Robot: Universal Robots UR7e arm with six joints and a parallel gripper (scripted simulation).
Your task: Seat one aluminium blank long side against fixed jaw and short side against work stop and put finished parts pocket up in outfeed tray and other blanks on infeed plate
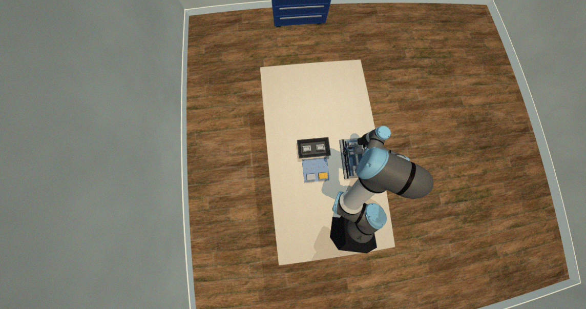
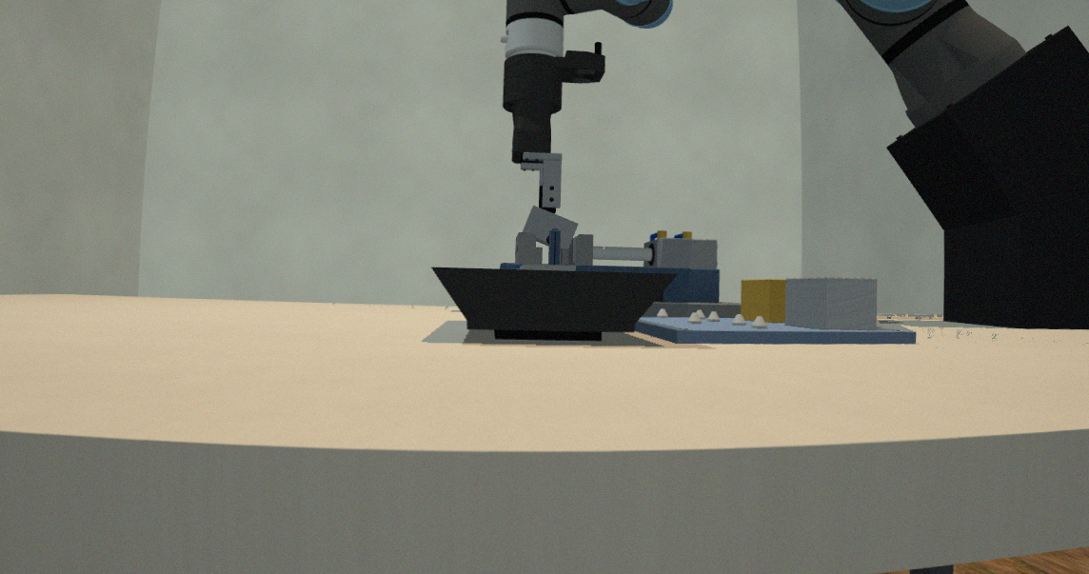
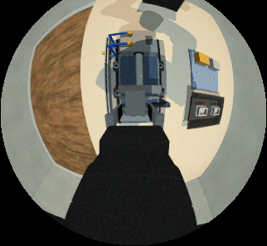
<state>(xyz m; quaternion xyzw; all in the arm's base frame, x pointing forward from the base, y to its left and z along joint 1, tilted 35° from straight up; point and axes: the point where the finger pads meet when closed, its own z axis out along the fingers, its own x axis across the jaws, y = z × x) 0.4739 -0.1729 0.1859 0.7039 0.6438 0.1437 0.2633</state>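
An aluminium blank (image 2: 547, 228) sits tilted in the vise (image 2: 609, 254), one edge raised, not flat on the low bars. It also shows in the wrist view (image 3: 134, 103). My gripper (image 2: 549, 206) is open and empty, straight above the tilted blank with the fingertips just at its upper edge. In the wrist view my fingers stand either side of the blank. The infeed plate (image 2: 773, 331) holds one aluminium blank (image 2: 830, 303) and one brass blank (image 2: 762, 300). The outfeed tray (image 1: 313, 147) holds two finished parts (image 1: 306, 147) (image 1: 320, 146), pocket up.
The black tray (image 2: 554, 298) stands in front of the vise in the side view. Small cone pins (image 2: 712, 316) stick up from the free part of the infeed plate. The vise's hoses (image 3: 112, 47) are at its near end. My arm's base (image 1: 353, 235) stands at the table's near edge.
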